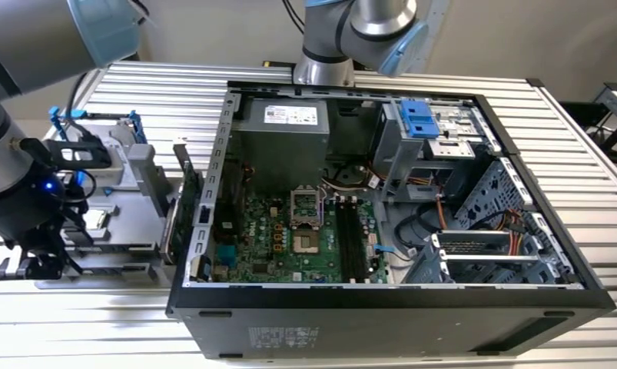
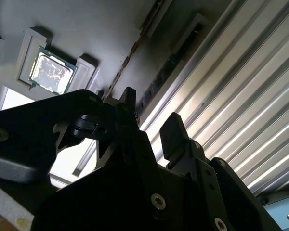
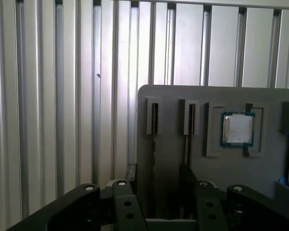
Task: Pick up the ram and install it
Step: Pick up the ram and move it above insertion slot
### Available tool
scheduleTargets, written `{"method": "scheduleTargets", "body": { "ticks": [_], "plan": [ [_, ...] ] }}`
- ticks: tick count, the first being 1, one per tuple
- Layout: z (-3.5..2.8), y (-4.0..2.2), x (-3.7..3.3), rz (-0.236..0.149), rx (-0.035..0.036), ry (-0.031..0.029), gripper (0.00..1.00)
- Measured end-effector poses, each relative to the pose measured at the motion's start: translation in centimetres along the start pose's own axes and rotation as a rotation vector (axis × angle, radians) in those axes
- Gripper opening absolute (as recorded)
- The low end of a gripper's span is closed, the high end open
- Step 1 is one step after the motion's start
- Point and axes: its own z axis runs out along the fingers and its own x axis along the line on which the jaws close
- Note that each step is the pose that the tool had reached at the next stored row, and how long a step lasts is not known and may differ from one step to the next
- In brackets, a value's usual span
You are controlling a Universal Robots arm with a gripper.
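The fingers (image 3: 123, 199) stand apart with nothing between them, poised over a grey holder plate (image 3: 173, 96) where the ram (image 3: 153, 120) looks to be standing edge-on in a narrow slit. I'd judge it light, stiff and thin, easily cracked if twisted, so best pinched across its flat faces near the middle of the upper edge. The first wrist view gives the slits and a square processor chip (image 3: 237, 129) beside them. The exterior view gives the open computer case (image 1: 390, 307) on the ribbed surface (image 1: 585, 154), right beside the holder, toward the exterior view's right.
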Motion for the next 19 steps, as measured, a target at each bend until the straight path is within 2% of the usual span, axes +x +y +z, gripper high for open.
{"method": "scheduleTargets", "body": {
  "ticks": [9, 19],
  "plan": [
    [0.62, 0.00, 0.03, 0.000, 0.0000, 0.0004, 1.00],
    [0.93, 0.00, 0.04, 0.000, 0.0000, 0.0010, 1.00]
  ]
}}
